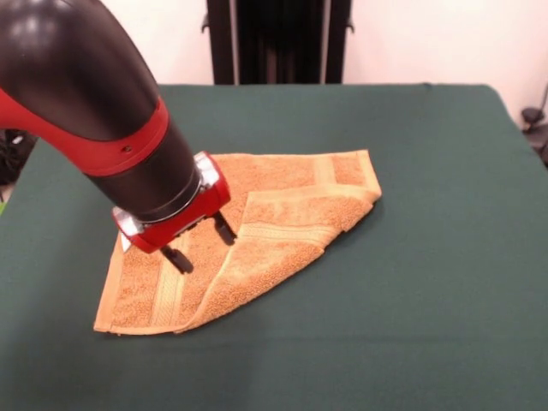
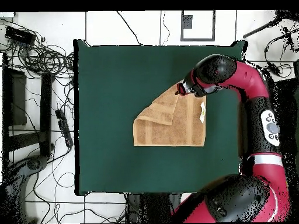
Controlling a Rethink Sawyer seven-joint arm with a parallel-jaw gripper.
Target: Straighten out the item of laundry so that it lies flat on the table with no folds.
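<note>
The tan-orange towel (image 1: pixel 257 231) lies on the dark green table (image 1: pixel 428 171), left of its middle in the front view. One corner is folded diagonally over the rest, and the flap (image 1: pixel 287 224) shows a woven band. My gripper (image 1: pixel 201 244) is open, with its two black fingers apart just over the towel beside the flap's edge. In the overhead view the towel (image 2: pixel 169 125) lies right of the table's (image 2: pixel 111 87) middle, with the gripper (image 2: pixel 180 89) at its upper folded edge. A small white tag (image 2: pixel 202 114) shows on its right edge.
The black pedestal (image 1: pixel 278 38) stands behind the table's far edge. The arm (image 2: pixel 257 99) reaches in from the right side in the overhead view. Cables and black equipment (image 2: pixel 35 64) lie on the floor left of the table.
</note>
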